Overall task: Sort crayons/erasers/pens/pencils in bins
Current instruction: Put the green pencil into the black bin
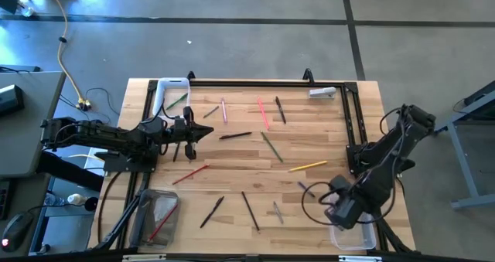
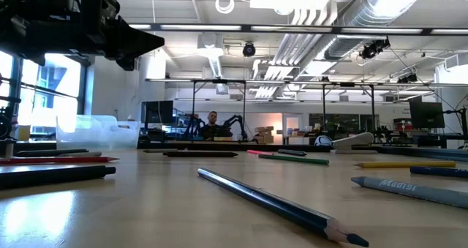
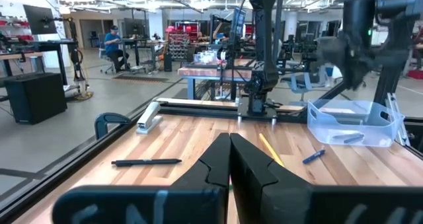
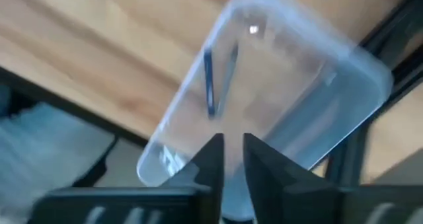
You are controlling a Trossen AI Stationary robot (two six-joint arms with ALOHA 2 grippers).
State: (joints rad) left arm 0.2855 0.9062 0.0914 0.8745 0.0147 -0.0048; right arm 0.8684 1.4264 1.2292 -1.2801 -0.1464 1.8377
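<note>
High view: over the clear rounded plastic tub (image 1: pixel 354 236) at the wooden table's (image 1: pixel 325 131) near right corner hangs the right gripper (image 1: pixel 340 213); the left gripper (image 1: pixel 203 131) waits beside the white-rimmed tub (image 1: pixel 172 96).

Right wrist view: fingers slightly parted, empty; two dark sticks (image 4: pixel 210 78) lie inside the tub.

Left wrist view: fingers pressed together.

Left arm: reaches in from the left side, stretched level and nearly straight toward the middle, held above the table. Left tool (image 1: pixel 203 131): points toward the centre, fingers (image 3: pixel 218 161) pressed together with no gap, nothing between them.

Right arm: folded at the elbow near the right edge, forearm angled down toward the near right corner. Right tool (image 4: pixel 232 151): points downward, fingers (image 4: pixel 210 159) a narrow slit apart, nothing seen between them.
</note>
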